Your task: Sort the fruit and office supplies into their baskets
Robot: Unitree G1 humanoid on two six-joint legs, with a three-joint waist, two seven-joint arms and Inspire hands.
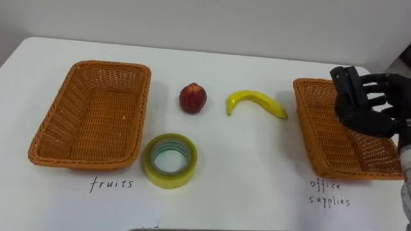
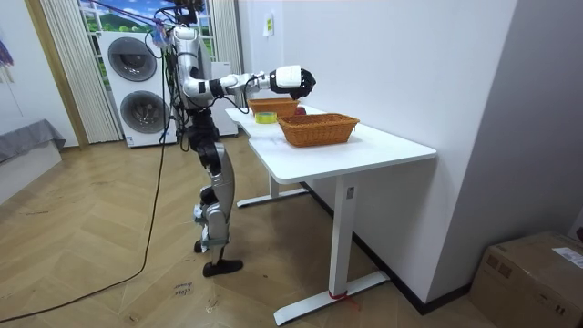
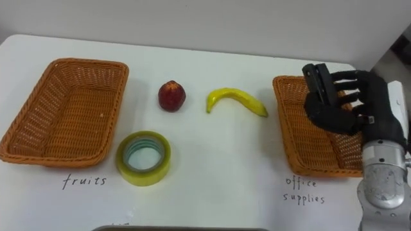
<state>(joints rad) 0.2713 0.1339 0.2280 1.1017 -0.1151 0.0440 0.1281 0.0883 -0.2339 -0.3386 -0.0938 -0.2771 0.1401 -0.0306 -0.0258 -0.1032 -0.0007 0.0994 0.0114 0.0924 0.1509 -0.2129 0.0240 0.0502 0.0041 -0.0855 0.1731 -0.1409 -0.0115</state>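
Robot: it stands at the end of the surface on the room view's left, with its right arm stretched forward over the top.
Surface [image 1: 257, 167]: a white top that carries both baskets and the three loose things.
Left basket [image 1: 112, 66]: brown wicker, at the robot's left, with nothing in it. The word "fruits" is handwritten on the surface below its front rim.
Right basket [image 1: 307, 122]: the same wicker, at the robot's right. The part of its floor that shows is bare, and the rest lies under the hand. "Office supplies" is handwritten below it.
Right hand [image 1: 366, 106]: black, held in the air above the right basket's far half, reaching in from the right edge.
Fingers [image 3: 340, 96]: they point left across the basket. A dark block shape sits at their tips, and they grip it.
Tape roll [image 1: 168, 181]: yellowish and lying flat, just beside the left basket's near right corner. It is well apart from the fingers, with open surface between.
Banana [image 1: 257, 101]: yellow and curved, lying between the red fruit and the right basket. Its right tip is near that basket's left rim, and it is the loose thing closest to the fingers, though clear of them.
Red fruit [image 1: 192, 98]: round, to the left of the banana and beyond the tape roll, far from the fingers.
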